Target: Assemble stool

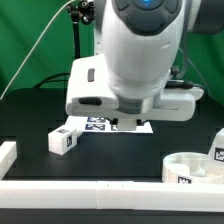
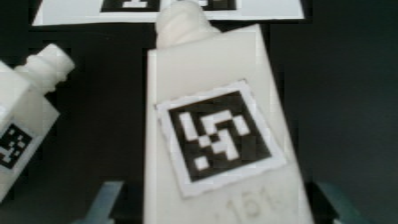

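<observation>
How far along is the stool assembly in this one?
Done: nothing visibly joined; the seat disc lies bare of legs as far as shows. In hand: the gripper holds a leg, fingers closed on its sides. Left: fit it, the second leg and any others into the seat.

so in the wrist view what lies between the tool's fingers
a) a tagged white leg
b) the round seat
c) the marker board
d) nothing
a: a white leg with a black-and-white tag lies between the fingers of the open tool; the seat shows only in the exterior view, at its lower right.
</observation>
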`<state>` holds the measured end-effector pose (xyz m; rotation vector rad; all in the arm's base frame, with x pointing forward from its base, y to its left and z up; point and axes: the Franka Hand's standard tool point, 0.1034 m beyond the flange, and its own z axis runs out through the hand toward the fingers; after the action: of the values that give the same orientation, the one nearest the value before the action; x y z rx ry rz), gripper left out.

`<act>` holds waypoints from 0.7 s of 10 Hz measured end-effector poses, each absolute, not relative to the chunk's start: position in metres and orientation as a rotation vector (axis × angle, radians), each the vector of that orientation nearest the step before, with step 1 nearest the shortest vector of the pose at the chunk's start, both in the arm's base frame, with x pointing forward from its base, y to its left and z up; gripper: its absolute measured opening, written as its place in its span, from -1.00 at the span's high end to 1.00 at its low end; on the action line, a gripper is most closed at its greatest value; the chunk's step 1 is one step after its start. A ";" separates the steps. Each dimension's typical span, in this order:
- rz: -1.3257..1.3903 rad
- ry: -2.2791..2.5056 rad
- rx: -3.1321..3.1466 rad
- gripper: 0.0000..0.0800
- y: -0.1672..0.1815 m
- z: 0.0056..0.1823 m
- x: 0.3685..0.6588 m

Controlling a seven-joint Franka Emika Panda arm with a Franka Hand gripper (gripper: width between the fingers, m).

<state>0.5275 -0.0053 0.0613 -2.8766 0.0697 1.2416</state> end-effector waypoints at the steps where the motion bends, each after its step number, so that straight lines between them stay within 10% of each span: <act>1: 1.204 0.069 -2.894 0.18 -0.006 0.060 0.532; 7: 0.673 0.154 -2.986 0.18 0.002 0.086 0.571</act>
<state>0.5714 0.0023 0.0863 -2.9857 0.1539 0.6734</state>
